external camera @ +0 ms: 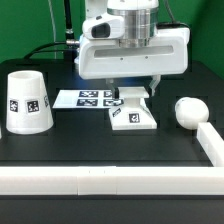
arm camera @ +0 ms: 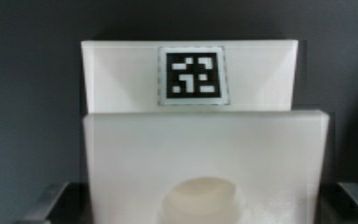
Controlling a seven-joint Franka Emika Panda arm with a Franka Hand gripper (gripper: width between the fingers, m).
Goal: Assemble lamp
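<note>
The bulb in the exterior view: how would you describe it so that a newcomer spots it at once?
On the black table, follow the white rail along the front to its corner at the exterior view's right. Just inside that corner lies the bulb. It is a round white ball, unlike the flat square base mid-table and the tapered shade at the exterior view's left.

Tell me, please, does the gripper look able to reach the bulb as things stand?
Probably yes: the bulb lies in the open, apart from the base, nothing over it; the gripper is down at the base nearby.
</note>
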